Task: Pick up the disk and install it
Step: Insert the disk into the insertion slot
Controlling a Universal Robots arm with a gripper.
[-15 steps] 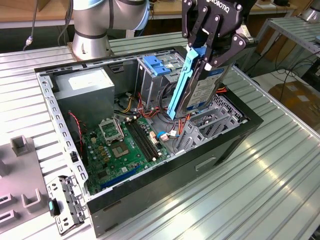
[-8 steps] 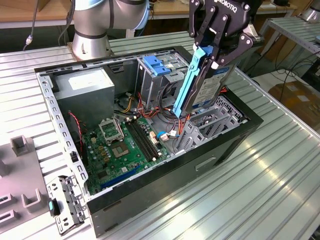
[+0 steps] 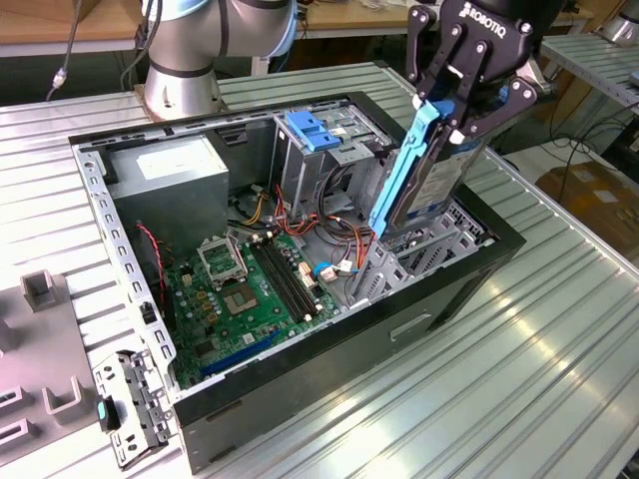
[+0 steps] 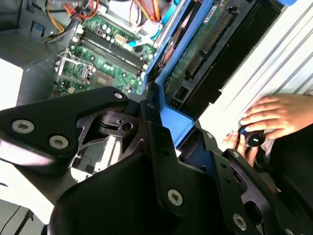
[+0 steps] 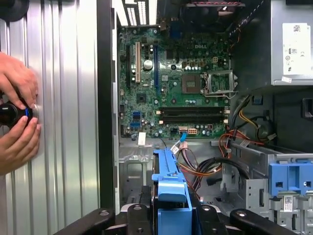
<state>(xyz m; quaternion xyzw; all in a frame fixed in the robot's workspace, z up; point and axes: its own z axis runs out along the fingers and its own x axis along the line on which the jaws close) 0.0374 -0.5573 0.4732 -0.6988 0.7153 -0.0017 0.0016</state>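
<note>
I have the gripper [image 3: 456, 122] clamped on the disk [image 3: 424, 190], fingers pinching its upper end across the blue rails. The disk stands steeply tilted, its lower end dipping into the drive cage [image 3: 379, 274] at the side of the case [image 3: 300, 374] toward the exterior view's right (whether it touches there I cannot tell). The motherboard [image 3: 250, 284] lies beside it. In the first wrist view a person's hands [image 5: 19, 142] rest on the table [image 5: 63, 98] outside the case.

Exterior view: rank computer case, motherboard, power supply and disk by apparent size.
Computer case
Motherboard
Power supply and the disk look alike; the disk, held up in the pincer, may be nearer the camera, so unranked.
</note>
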